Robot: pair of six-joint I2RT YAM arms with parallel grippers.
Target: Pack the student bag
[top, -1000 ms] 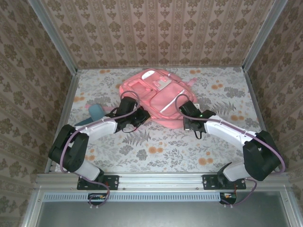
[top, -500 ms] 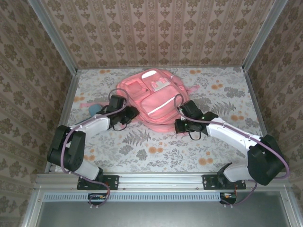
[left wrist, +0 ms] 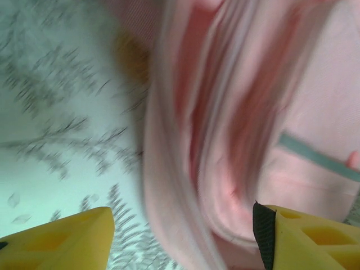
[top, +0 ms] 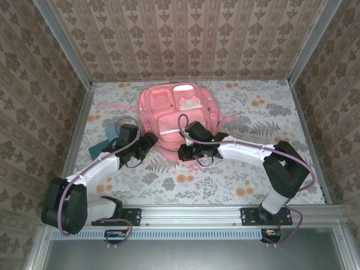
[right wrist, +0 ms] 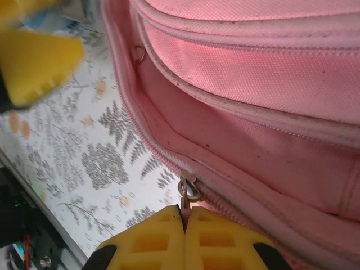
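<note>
The pink student bag lies flat at the middle back of the table, front pockets up. At the bag's near edge my right gripper is shut on the metal zipper pull; its yellow fingers meet below the ring. Beside the bag's near-left corner is my left gripper. The blurred left wrist view shows that gripper open, with a pink edge of the bag between its fingers. The right wrist view shows pink fabric and the zipper line.
A teal and dark blue object lies left of the bag, partly under my left arm. A thin pink strap trails at the back left. Patterned walls close the table on three sides. A yellow finger of the other gripper shows at top left.
The bag has turned and slid left. My right gripper has travelled left along the bag's near edge with the zipper pull. My left gripper has drawn back to the left.
</note>
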